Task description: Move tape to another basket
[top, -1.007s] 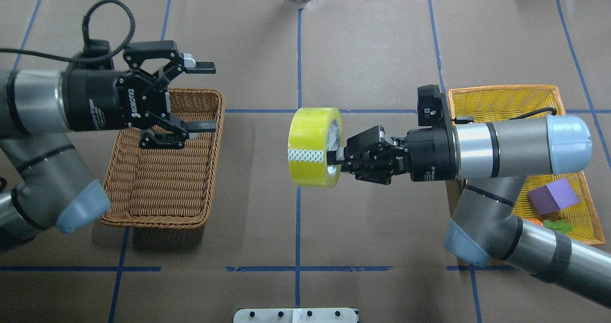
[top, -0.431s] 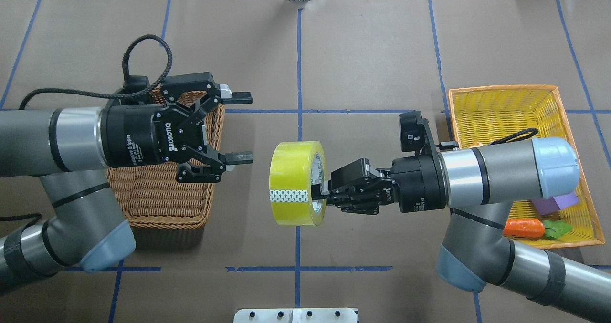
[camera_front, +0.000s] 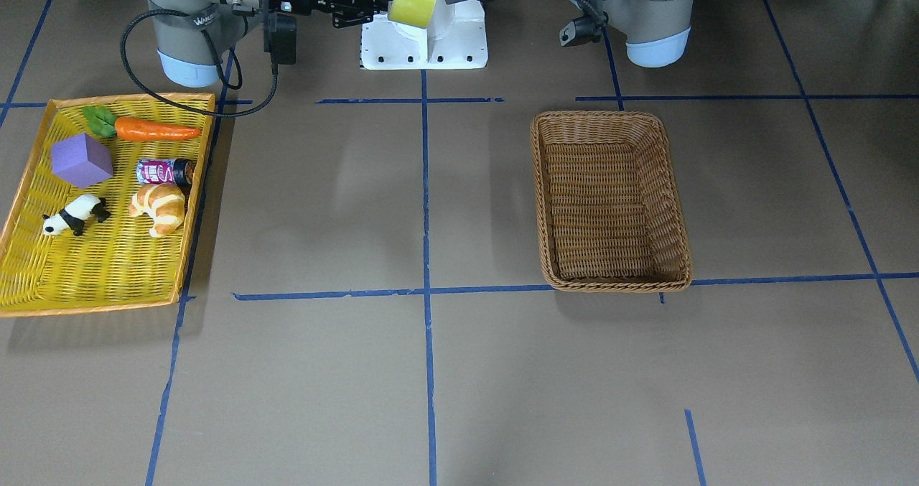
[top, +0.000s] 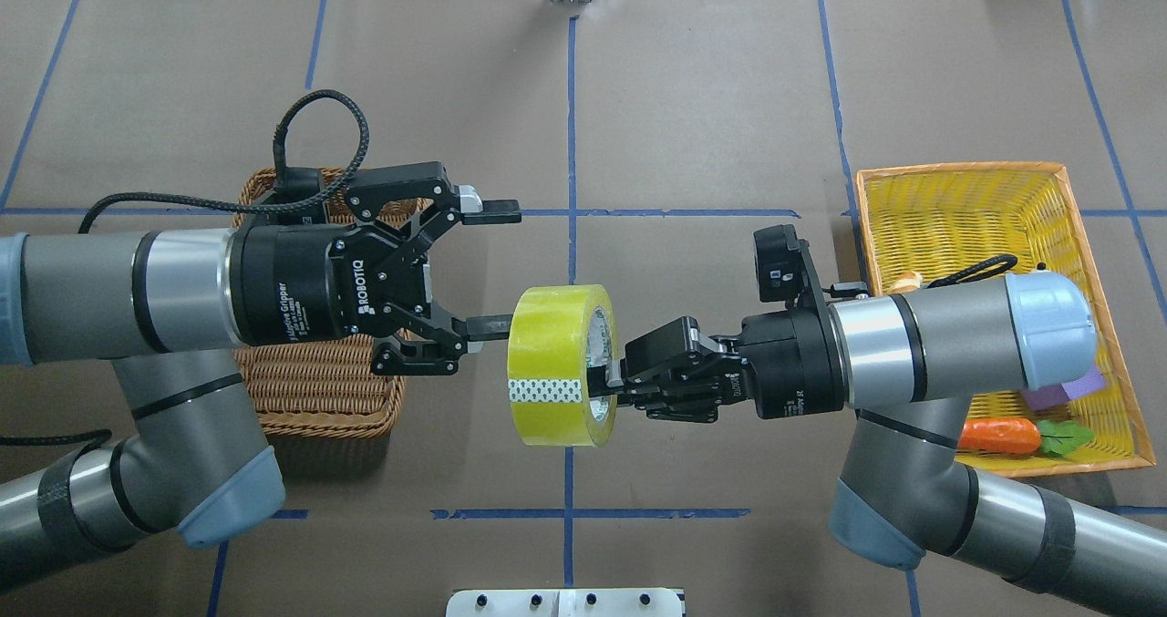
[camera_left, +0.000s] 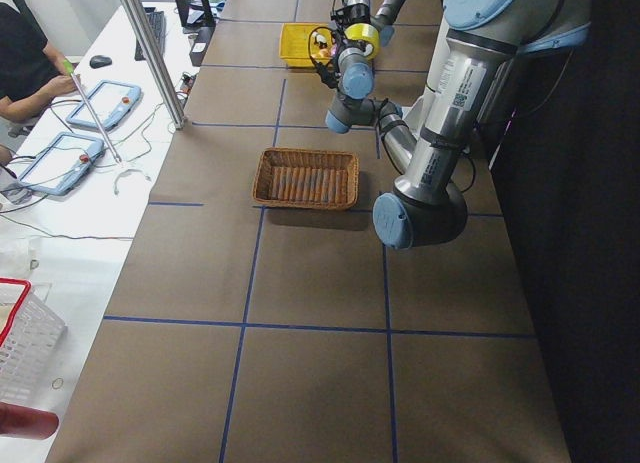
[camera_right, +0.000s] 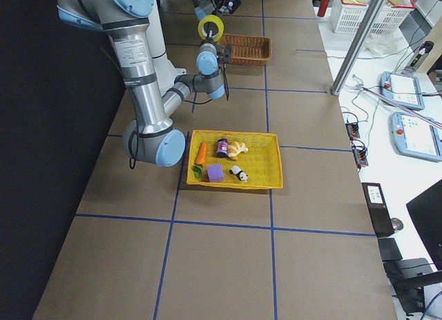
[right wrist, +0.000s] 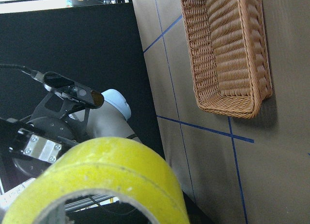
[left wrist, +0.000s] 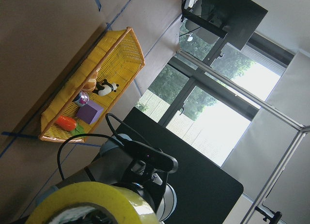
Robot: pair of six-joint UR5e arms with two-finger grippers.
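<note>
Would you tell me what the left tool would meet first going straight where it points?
Probably the tape in the right tool, just ahead of the left tool, though depth is unclear.

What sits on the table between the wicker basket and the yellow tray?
Nothing: the front-facing view shows only bare table crossed by blue tape lines between the basket and the tray.

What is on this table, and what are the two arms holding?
tape: one, yellow-green, in the air between the arms
basket: one, brown wicker, empty, robot's left side
tray: one, yellow with an orange rim, robot's right side
carrot: one, orange, in the tray
cube: one, purple, in the tray
can: one, small, lying in the tray
croissant: one, golden, in the tray
panda: one, black and white, in the tray
right gripper: one, black, shut on the tape
left gripper: one, black, open beside the tape
</note>
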